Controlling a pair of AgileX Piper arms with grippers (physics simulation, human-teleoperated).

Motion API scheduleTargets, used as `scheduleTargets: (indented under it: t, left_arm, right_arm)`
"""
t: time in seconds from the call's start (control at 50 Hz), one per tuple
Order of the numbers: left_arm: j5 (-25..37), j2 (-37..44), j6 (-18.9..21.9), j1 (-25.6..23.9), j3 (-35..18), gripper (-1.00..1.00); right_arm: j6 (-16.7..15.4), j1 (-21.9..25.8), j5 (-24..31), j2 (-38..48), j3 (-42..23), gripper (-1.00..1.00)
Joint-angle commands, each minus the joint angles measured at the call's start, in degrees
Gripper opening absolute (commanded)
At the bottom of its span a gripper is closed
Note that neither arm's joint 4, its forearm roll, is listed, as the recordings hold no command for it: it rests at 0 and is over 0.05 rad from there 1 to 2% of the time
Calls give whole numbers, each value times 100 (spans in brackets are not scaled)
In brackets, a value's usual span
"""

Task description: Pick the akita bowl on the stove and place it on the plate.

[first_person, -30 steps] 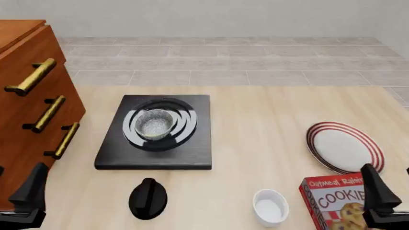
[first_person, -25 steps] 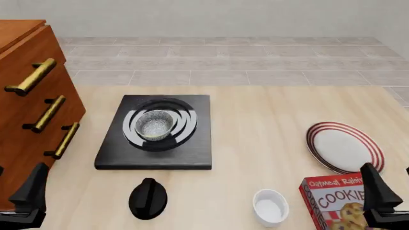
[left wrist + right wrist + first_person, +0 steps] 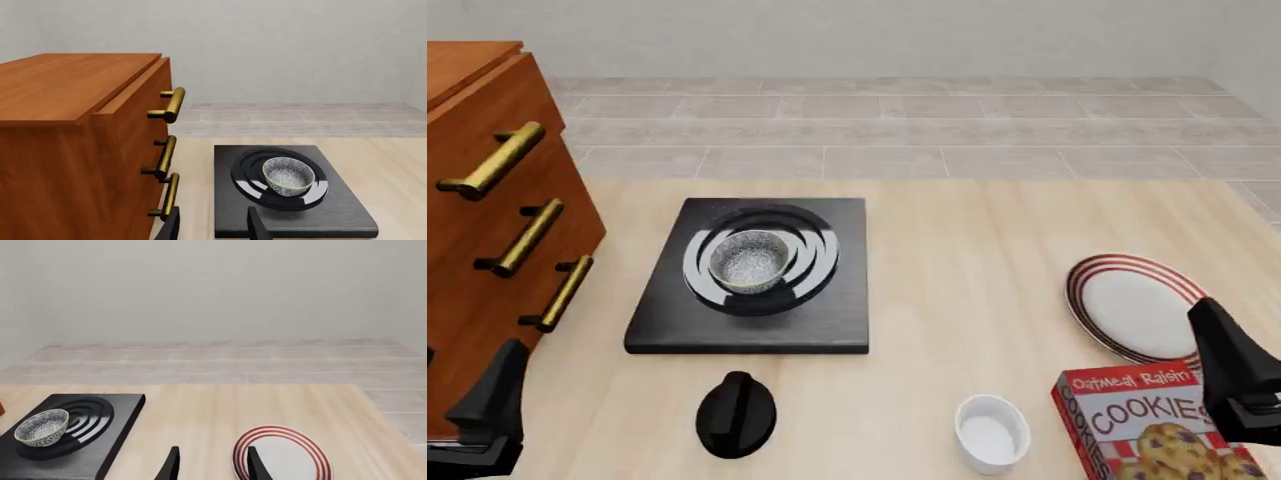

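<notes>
Progress: nothing is done yet; picking, carrying and placing are all waiting.
Bowl: the bowl (image 3: 750, 260) is sitting upright on the stove (image 3: 751, 322), in the middle of the burner rings.
Plate: the plate (image 3: 1145, 306) is lying bare, well apart from the stove, on its right.
Right gripper: the right gripper (image 3: 209, 464) is standing spread, holding nothing, near the plate, far from the bowl.
Left gripper: the left gripper (image 3: 212, 226) is standing spread and empty, just before the stove, beside the drawer cabinet (image 3: 73, 150).
</notes>
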Motion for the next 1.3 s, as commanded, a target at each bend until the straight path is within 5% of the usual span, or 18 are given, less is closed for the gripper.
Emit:
scheduleTargets:
  t: [0.02,0.2,0.28,0.42,0.46,0.56,0.7,1.3]
  left_arm:
    - [0,0,0,0,0,100]
    - [0,0,0,0,0,100]
    - [0,0,0,0,0,100]
    - [0,0,0,0,0,100]
    - [0,0,0,0,0,100]
    - [0,0,0,0,0,100]
    - [0,0,0,0,0,100]
    - [0,0,0,0,0,100]
  right_arm:
    - [-56,464,-248,1068,-584,100]
    - [-88,1034,-520,2242,-1172,100]
    - [-328,1123,-616,2645,-1385,100]
    - [-342,1386,-911,3345,-1625,100]
    - [-125,1420,-1004,3495,-1677,100]
    - [-314,1427,-1285,4311,-1890,100]
    - [-533,1683,-1232,4965,-2388,100]
    - [-483,2649,-1012,7159,-4246,100]
